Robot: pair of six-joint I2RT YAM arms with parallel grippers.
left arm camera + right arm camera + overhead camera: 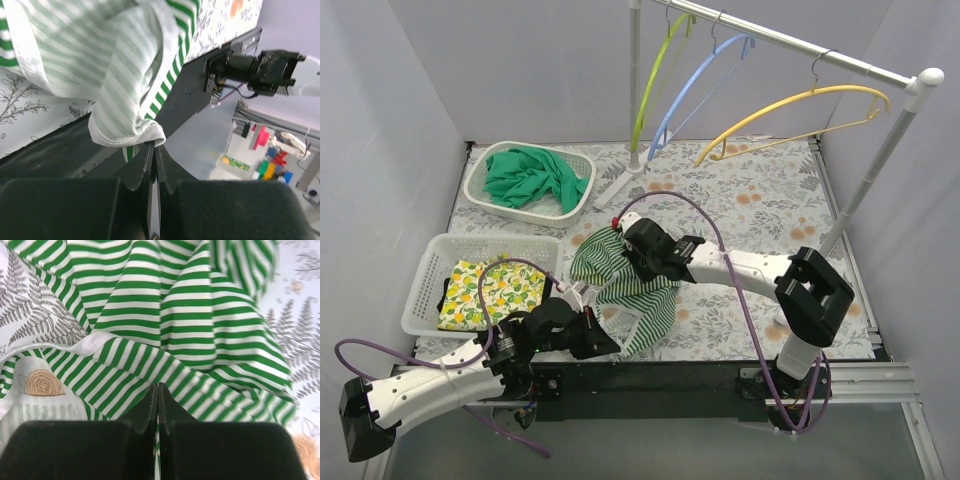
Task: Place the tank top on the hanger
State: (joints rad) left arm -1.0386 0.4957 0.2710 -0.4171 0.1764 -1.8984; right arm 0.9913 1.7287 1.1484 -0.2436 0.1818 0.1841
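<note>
The green-and-white striped tank top [620, 285] is bunched over the front middle of the table, held by my left gripper only. My left gripper [607, 343] is shut on its white-edged hem [135, 134] above the table's black front edge. My right gripper [635, 258] is shut and empty, just over the striped fabric [165, 315] at the garment's far side, above the flowered tablecloth. The yellow hanger [800, 108] hangs by its metal hook from the rail at the back right, apart from both grippers.
A white basket [480, 165] at the back left holds a plain green cloth [532, 178]. A second white basket [420, 290] at the left holds a lemon-print cloth [492, 292]. A lime-green hanger [658, 78] and a light blue hanger [700, 85] hang on the same rail [790, 45]. Its white post [865, 190] stands at the right.
</note>
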